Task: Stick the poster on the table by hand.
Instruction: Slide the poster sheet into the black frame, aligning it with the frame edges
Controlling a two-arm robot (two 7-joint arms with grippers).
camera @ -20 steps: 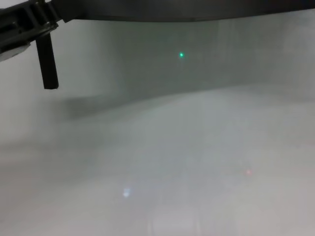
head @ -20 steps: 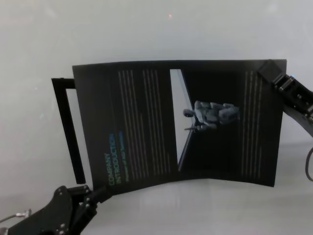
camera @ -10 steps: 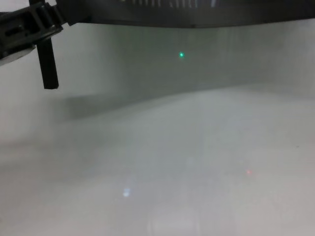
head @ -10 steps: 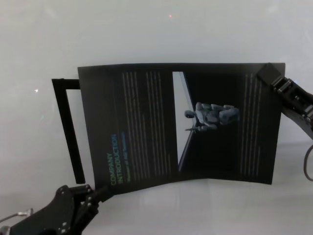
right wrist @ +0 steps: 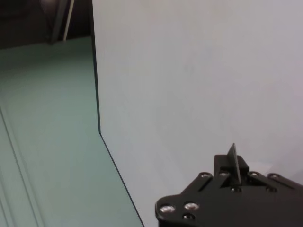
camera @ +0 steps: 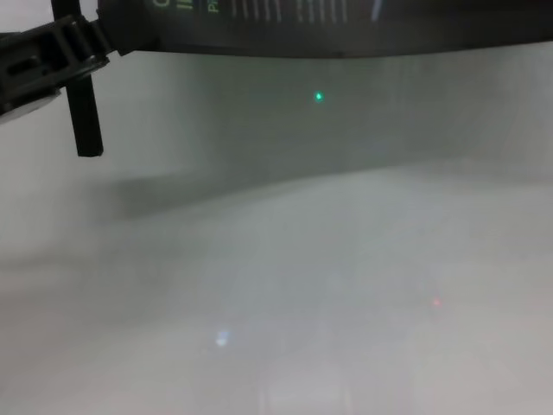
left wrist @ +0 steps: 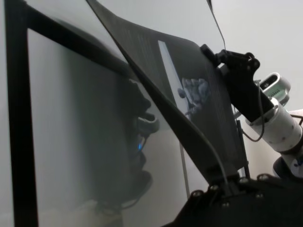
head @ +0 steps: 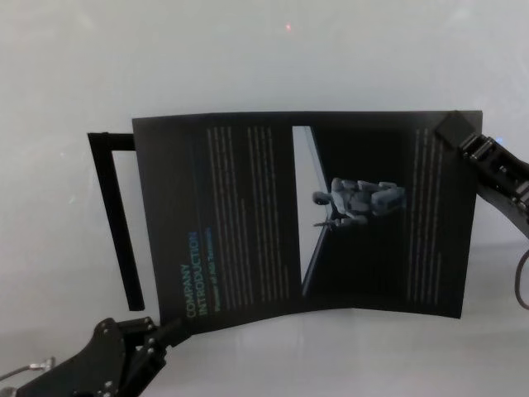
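The poster [head: 248, 207] is a black sheet with a green "COMPANY INTRODUCTION" heading, held in the air over the pale table [head: 248, 58] and slightly bowed. My left gripper [head: 165, 329] is shut on its near left corner. My right gripper [head: 453, 128] is shut on its far right corner. In the left wrist view the poster [left wrist: 199, 104] runs away from the left gripper [left wrist: 226, 187] towards the right arm. In the right wrist view a thin sheet edge [right wrist: 232, 156] stands between the right gripper's [right wrist: 232, 171] jaws. In the chest view the poster's lower edge [camera: 346, 22] crosses the top.
A thin black frame bar [head: 116, 223] stands behind the poster's left side; it also shows in the chest view [camera: 84, 112] and the left wrist view [left wrist: 19, 118]. Bare table [camera: 302, 285] lies below the poster.
The poster has shifted slightly to the right and downward in the head view. More of its printed face now shows at the top of the chest view. Both grippers keep their hold.
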